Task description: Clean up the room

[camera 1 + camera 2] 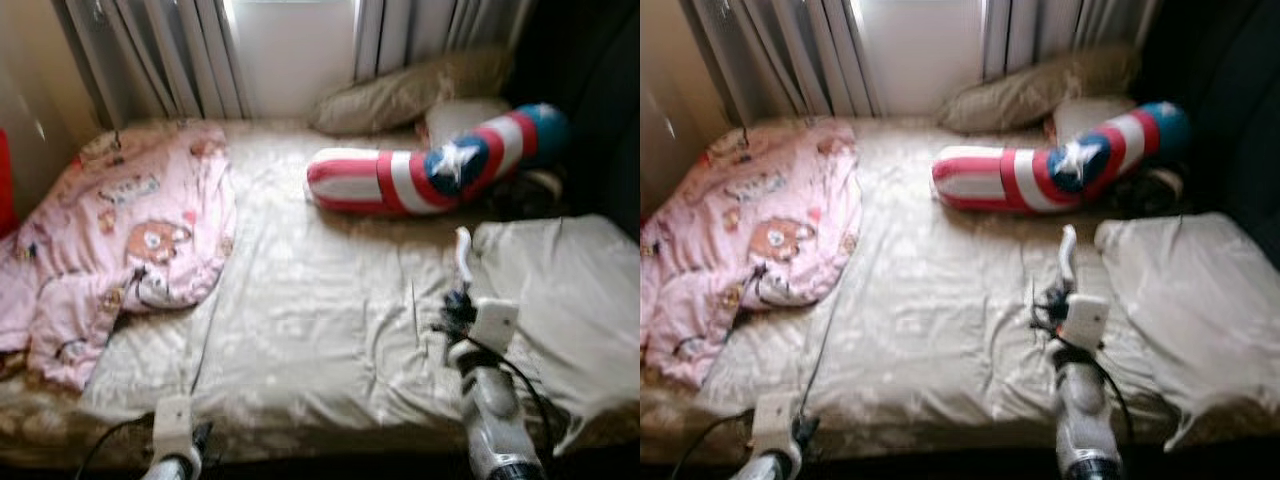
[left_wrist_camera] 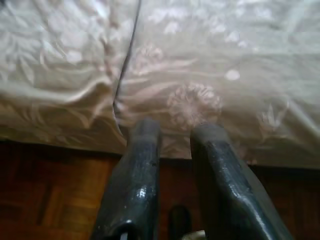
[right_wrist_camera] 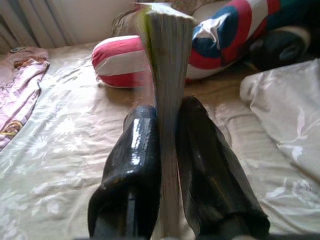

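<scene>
Here the right gripper (image 3: pixel 167 165) hovers over the cream floral bedsheet (image 1: pixel 300 330), its two black fingers clenched on a thin book (image 3: pixel 167 75) (or a sheaf of pages; only its edge shows), held upright between them. Beyond it lies a red, white and blue star-patterned bolster (image 1: pixel 430 170), with a beige pillow (image 1: pixel 400 95) behind by the curtains (image 1: pixel 170 55). A pink cartoon-print blanket (image 1: pixel 120 240) is heaped on the bed's left side. The left gripper (image 2: pixel 175 165) hangs at the bed's near edge, fingers slightly parted and holding nothing, above a wooden floor (image 2: pixel 50 190).
</scene>
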Controlling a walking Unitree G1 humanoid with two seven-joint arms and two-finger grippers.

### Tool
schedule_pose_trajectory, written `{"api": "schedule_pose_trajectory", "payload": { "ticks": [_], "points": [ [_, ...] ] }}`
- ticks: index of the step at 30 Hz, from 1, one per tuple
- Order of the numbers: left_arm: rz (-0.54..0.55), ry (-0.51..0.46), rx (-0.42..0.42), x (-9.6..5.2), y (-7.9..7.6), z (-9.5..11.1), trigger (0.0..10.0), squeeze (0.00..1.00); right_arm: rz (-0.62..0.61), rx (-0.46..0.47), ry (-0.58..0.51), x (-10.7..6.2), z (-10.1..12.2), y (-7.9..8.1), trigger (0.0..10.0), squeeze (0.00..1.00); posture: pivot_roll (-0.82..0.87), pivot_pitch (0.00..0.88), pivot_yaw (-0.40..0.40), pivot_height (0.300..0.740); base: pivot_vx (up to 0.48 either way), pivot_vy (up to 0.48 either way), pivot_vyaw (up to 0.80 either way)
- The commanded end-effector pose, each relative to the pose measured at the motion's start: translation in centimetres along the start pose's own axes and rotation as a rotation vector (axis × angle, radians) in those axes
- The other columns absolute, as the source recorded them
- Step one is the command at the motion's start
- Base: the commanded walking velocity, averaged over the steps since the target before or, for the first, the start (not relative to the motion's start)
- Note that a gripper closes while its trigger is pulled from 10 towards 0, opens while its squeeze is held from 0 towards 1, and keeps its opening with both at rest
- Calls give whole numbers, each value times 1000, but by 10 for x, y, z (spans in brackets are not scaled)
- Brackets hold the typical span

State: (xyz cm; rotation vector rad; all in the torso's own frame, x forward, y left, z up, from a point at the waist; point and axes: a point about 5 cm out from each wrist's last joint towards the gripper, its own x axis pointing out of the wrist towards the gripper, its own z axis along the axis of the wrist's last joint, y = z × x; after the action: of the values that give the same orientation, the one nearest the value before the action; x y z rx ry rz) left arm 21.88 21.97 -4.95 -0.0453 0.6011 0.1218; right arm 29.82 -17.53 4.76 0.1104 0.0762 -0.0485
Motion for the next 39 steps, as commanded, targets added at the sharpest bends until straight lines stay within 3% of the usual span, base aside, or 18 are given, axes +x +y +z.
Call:
{"api": "schedule_pose_trajectory", "payload": {
  "ticks": [1,39],
  "points": [
    [-6,-2,-5,0,-1,0,10000,0,1,-6,-47,4,11,-1,10000,0,16,0,22,740,0,0,0],
    [-30,11,3,-2,-4,-5,10000,0,-4,-3,-28,2,6,-2,10000,0,12,0,26,740,0,-56,0]
  ]
}}
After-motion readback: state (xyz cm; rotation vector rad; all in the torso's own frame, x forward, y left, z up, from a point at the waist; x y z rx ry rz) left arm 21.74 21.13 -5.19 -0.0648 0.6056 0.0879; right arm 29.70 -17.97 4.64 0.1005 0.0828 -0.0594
